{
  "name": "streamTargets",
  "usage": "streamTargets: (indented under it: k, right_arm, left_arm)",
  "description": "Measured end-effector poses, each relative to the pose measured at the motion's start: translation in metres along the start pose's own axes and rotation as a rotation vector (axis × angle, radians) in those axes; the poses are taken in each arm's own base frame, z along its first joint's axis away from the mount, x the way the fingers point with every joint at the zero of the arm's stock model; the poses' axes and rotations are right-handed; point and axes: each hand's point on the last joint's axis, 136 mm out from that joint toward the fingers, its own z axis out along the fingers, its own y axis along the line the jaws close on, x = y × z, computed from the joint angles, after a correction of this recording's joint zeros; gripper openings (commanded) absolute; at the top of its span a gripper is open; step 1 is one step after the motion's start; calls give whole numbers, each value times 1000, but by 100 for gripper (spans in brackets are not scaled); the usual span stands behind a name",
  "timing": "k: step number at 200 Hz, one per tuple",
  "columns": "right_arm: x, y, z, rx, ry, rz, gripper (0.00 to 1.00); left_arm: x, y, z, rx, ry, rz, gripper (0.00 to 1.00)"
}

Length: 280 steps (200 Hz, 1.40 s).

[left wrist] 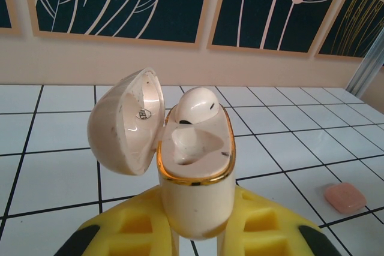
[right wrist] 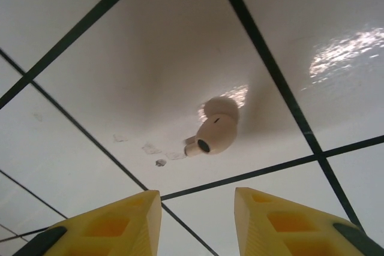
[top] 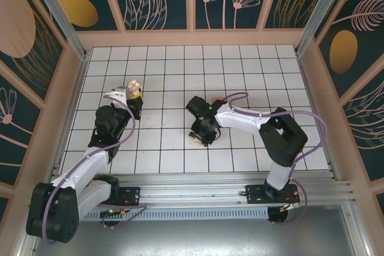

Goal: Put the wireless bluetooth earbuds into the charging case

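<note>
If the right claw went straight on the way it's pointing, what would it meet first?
Probably the cream earbud lying on the white tile, straight ahead of the open right claw; depth is hard to judge.

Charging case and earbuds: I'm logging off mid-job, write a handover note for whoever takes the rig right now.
Left end effector: shut on the charging case, held upright, lid open.
Right end effector: open, poised over the loose cream earbud, which lies on a tile, untouched.
Done: the seated earbud stands in the case's far slot.
Left: the near slot looks empty; grasp the loose cream earbud, carry it over and seat it.
A pink item lies on the tiles nearby; I cannot tell what it is.
</note>
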Motion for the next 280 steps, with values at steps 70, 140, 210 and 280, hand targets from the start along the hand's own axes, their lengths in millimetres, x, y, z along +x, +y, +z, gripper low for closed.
streamTargets:
  k: [70, 140, 210, 280]
  right_arm:
    - [-15, -11, 16, 57, -20, 37, 34]
    - [-24, -8, 20, 51, -40, 44, 29]
    - [-23, -6, 23, 66, -33, 29, 26]
    - [-30, 21, 26, 80, -29, -123, 24]
  left_arm:
    - [0, 0, 0, 0, 0, 6, 4]
    - [0, 0, 0, 0, 0, 12, 5]
    - [2, 1, 1, -1, 6, 14, 5]
    - [2, 1, 1, -1, 7, 18, 5]
